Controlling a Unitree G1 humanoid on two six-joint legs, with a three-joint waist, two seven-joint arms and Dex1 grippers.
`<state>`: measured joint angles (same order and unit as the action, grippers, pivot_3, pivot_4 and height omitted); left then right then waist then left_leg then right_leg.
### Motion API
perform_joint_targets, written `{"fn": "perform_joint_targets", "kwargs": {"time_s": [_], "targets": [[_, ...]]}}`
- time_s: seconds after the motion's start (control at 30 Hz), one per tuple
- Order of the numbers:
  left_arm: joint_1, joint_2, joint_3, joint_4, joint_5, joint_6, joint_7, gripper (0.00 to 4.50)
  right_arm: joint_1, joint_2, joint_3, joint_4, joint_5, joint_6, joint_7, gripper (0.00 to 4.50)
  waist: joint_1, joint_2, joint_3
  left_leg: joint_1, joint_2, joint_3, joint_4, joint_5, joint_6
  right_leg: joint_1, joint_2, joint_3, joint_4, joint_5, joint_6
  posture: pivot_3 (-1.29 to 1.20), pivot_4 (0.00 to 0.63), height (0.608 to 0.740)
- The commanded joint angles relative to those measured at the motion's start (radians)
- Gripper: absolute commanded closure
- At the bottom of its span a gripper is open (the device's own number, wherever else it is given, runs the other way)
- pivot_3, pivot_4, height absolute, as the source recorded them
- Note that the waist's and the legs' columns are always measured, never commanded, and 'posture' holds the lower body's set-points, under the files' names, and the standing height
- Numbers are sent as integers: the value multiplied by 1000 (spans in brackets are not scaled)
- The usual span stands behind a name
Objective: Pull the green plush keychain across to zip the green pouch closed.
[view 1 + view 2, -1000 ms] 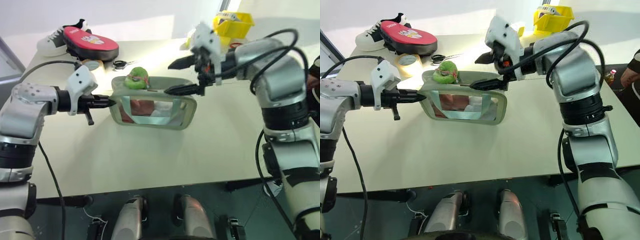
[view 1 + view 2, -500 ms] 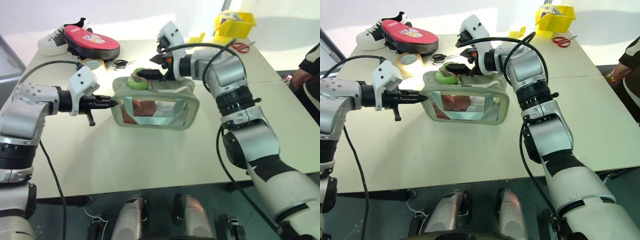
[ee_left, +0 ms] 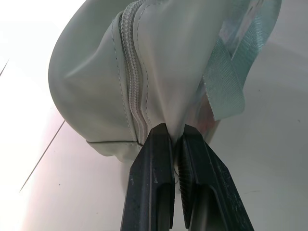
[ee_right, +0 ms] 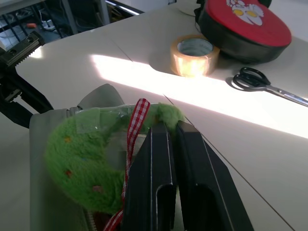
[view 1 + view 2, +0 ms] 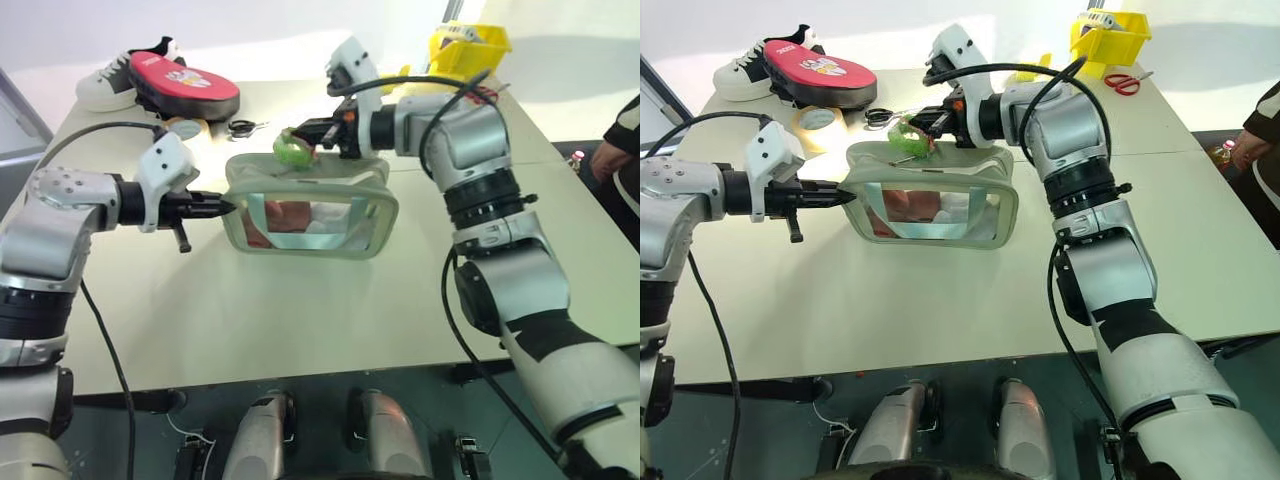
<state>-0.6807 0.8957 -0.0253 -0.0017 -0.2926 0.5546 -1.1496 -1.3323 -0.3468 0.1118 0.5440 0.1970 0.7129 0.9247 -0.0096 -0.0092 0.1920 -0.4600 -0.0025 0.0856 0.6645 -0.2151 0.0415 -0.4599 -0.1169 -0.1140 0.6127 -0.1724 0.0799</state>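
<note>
L gripper [image 5: 222, 206] pinched shut on end seam of green pouch [image 5: 310, 215], mid-table, bracing it. R gripper [image 4: 166, 132] clamped on green plush keychain [image 5: 291, 152] atop pouch. Plush looks soft, light, squashy; likely slips, so grip near zip pull. Pouch floppy, needs anchoring. Pale table [image 5: 300, 320], smooth; tape, scissors, red pad, shoe behind
</note>
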Motion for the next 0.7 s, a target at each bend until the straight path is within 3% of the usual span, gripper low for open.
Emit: {"fn": "perform_joint_targets", "kwargs": {"time_s": [0.03, 0.17, 0.4, 0.5, 0.7], "targets": [[-9, 14, 19, -25, -5, -8, 2, 4500, 8, -107, -49, -144, -25, -17, -42, 4405, -1, 0, 0, 0, 0, 0, 0, 0, 0, 0, 0, 0, 0, 0, 0, 0, 150, 740], [24, 25, 32, -43, -12, 4, 4, 4500, 129, -279, -43, -299, -119, -44, -113, 4405, 0, 0, 0, 0, 0, 0, 0, 0, 0, 0, -1, 0, -1, 0, 0, 0, 150, 740], [32, 22, 33, -47, -19, 18, 15, 4500, 332, -412, -81, -396, -213, -53, -271, 4405, -3, 1, 0, 1, 1, 1, 0, 0, 0, -1, -1, 0, 0, 0, 0, 0, 150, 740], [21, 20, 23, -40, -20, 20, 21, 4500, 467, -400, -104, -394, -244, -79, -383, 4405, -1, 0, 0, 1, 1, 2, 0, 0, 0, 0, -1, 0, -1, 0, 0, 0, 150, 740], [5, 16, 10, -32, -19, 24, 19, 4500, 687, -234, -84, -438, -202, -52, -468, 4405, -2, 1, 0, 1, 1, 1, 0, 0, 0, 1, 0, 0, -1, 0, 0, 0, 150, 740]]}}
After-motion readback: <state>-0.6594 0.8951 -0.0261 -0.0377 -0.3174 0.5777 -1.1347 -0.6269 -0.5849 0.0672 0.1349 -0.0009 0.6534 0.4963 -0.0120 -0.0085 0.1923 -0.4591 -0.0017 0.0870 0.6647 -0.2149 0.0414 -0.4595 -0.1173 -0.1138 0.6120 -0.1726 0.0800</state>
